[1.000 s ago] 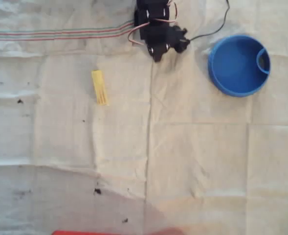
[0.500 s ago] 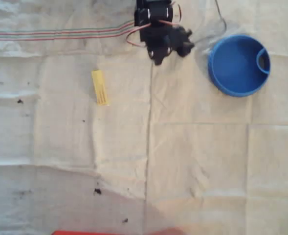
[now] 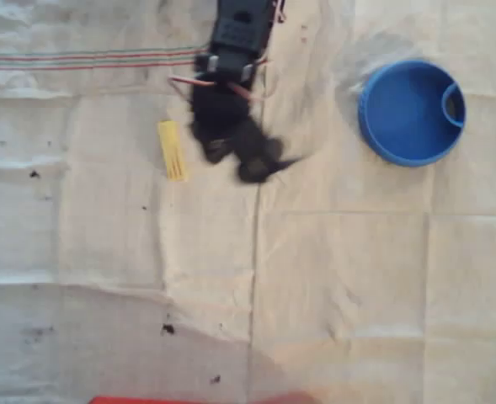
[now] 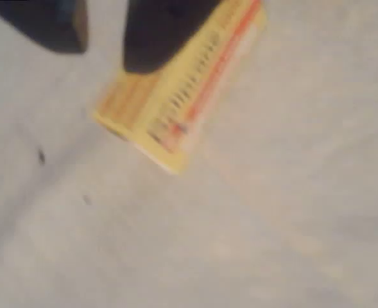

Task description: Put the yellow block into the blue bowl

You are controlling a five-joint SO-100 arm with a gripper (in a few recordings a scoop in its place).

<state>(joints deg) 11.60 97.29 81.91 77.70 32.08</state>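
Overhead view: the black arm (image 3: 231,50) has swung out from the top edge of the cloth-covered table (image 3: 340,286). Half a second ago its gripper sat folded near the top edge, between the block and the bowl; now the gripper (image 3: 235,160) has come down and toward the picture's left, blurred by motion, and sits just beside the yellow block (image 3: 172,150) on its right. The two dark finger ends look parted, but the blur keeps me from telling how far. The yellow block lies flat where it lay before, in the upper left part of the table, its long side running roughly top to bottom, apart from the gripper. The blue bowl (image 3: 409,111) has not moved: it stands near the top right of the table, well apart from the block, with its small inner loop at its right rim. A red strip (image 3: 146,400) shows at the bottom edge.

Wrist view: the picture is smeared. The yellow block (image 4: 182,90) lies on the pale cloth (image 4: 272,224), slanting from upper right to lower left, with red and dark markings along its face. Two dark fingers (image 4: 156,32) reach in from the top edge with a gap of cloth between them; the right-hand one overlaps the block's upper part, though whether it touches cannot be told. Nothing is held between them.
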